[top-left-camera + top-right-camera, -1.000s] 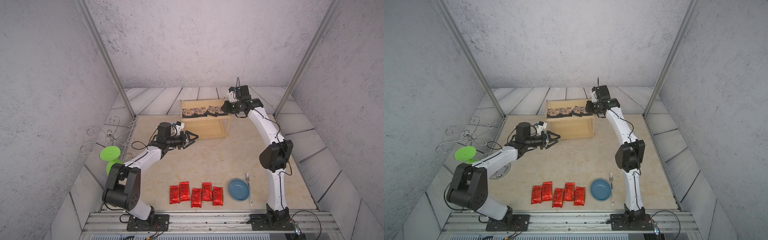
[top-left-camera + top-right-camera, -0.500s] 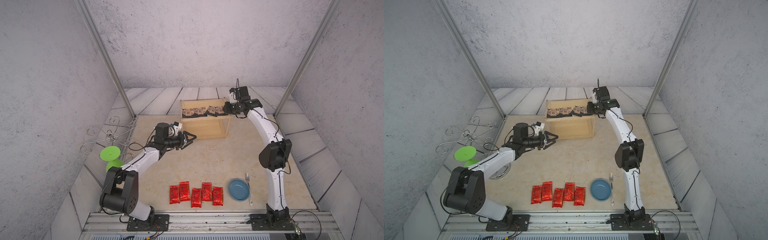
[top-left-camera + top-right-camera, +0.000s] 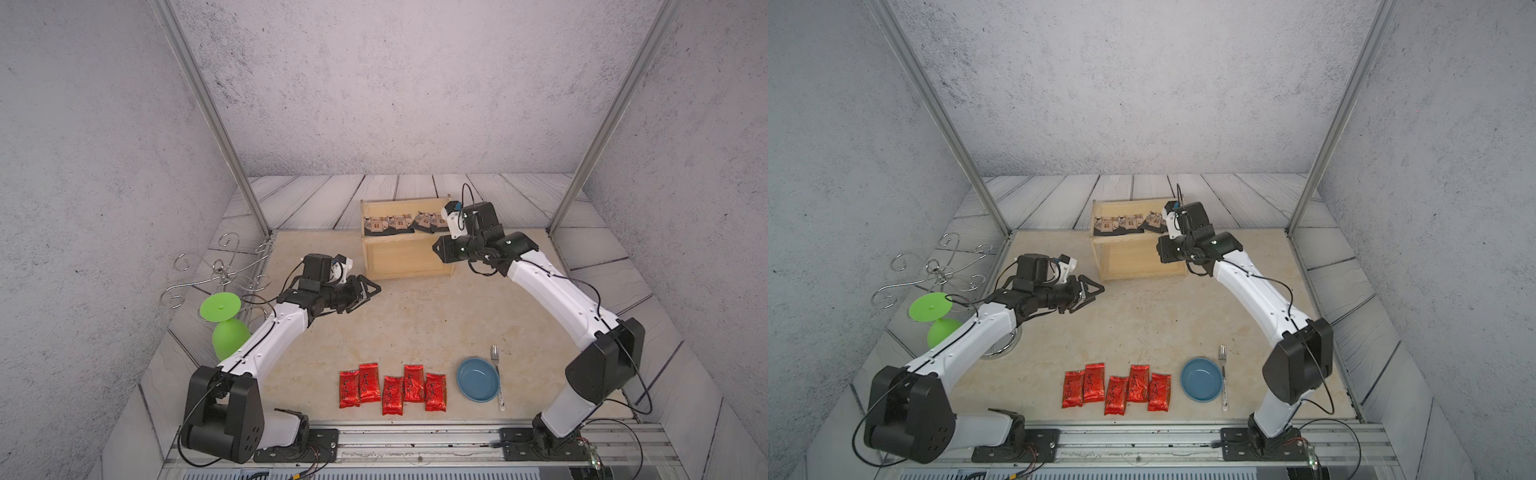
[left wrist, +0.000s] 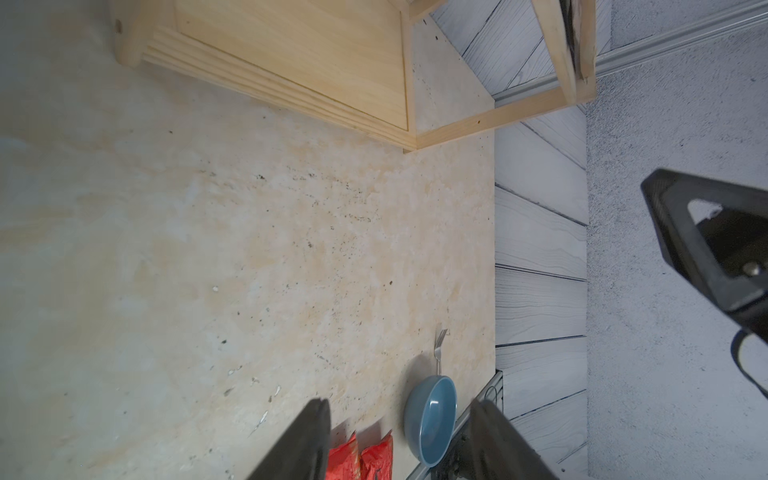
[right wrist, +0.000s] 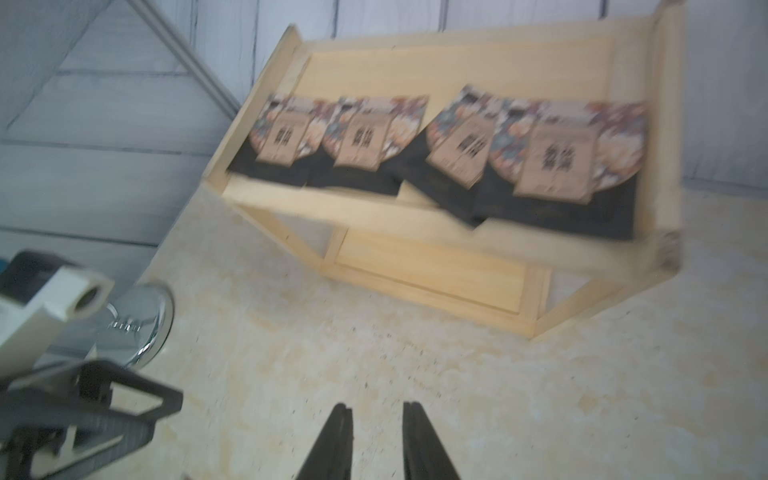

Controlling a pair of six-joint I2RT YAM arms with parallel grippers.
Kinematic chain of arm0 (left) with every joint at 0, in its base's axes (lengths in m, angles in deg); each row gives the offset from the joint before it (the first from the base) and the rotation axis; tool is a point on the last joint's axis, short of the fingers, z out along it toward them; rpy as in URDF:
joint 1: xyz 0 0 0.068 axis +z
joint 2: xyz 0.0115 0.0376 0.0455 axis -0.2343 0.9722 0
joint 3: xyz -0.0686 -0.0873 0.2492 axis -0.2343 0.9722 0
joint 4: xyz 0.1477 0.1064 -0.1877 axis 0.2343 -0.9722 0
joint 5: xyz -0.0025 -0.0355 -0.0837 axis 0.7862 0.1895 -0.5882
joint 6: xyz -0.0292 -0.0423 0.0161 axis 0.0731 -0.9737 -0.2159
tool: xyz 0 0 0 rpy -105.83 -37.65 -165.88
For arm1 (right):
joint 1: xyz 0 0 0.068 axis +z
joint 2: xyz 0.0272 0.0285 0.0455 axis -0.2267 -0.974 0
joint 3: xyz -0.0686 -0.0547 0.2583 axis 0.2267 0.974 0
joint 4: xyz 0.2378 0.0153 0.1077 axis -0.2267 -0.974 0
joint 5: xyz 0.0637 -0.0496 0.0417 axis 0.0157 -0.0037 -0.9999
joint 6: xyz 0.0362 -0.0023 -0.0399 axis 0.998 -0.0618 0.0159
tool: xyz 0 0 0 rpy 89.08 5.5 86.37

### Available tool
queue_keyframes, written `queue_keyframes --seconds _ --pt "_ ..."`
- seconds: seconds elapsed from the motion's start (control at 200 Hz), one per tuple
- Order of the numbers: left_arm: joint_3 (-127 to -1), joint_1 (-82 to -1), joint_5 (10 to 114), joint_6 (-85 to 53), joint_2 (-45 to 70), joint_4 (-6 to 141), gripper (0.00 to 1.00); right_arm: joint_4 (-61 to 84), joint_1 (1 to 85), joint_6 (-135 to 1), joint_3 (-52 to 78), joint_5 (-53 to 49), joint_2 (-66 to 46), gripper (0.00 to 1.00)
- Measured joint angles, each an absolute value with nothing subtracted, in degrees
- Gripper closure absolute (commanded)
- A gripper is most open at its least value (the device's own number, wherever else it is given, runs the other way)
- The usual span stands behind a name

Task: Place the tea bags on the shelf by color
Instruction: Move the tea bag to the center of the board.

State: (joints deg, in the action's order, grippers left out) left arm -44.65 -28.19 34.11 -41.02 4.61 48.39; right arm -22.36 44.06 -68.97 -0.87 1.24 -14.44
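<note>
Several black tea bags (image 3: 405, 224) (image 3: 1128, 222) lie in a row on the top tier of the pale wood shelf (image 3: 407, 259) (image 3: 1142, 259) (image 5: 432, 270); the right wrist view shows them (image 5: 457, 145) blurred. Several red tea bags (image 3: 392, 388) (image 3: 1116, 386) (image 4: 361, 457) lie side by side near the front edge. My left gripper (image 3: 368, 296) (image 3: 1090, 296) (image 4: 401, 411) hangs open and empty left of the shelf. My right gripper (image 3: 437, 249) (image 3: 1160, 249) (image 5: 377, 409) is at the shelf's front right corner, jaws slightly open, nothing between them.
A blue bowl (image 3: 478, 379) (image 4: 432, 419) with a fork (image 3: 496, 374) beside it sits right of the red packets. A green goblet (image 3: 224, 328) and a silver wire stand (image 3: 220, 270) are at the left edge.
My right gripper has moved away from the shelf's top tier toward its front right corner and its jaws have parted a little. My left gripper has drawn back from the shelf.
</note>
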Motion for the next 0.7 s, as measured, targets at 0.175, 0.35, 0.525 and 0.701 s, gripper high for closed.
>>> queue_keyframes --seconds 0.175,0.35,0.525,0.701 --pt "-41.3 -28.2 37.4 -39.6 2.4 43.9 0.4 -17.9 50.5 -69.8 17.2 2.2 -7.0 0.68" --pt "-38.7 -28.1 41.2 -39.9 1.0 40.4 0.4 -11.5 59.1 -71.2 29.0 2.9 -5.6 0.63" --pt "-37.5 -25.7 44.7 -40.6 0.7 38.6 0.4 -3.6 69.2 -73.3 31.0 4.7 -9.0 0.52" --pt "-35.9 -23.2 45.8 -41.2 2.1 38.7 0.39 2.4 76.7 -76.2 30.7 6.7 -16.0 0.43"
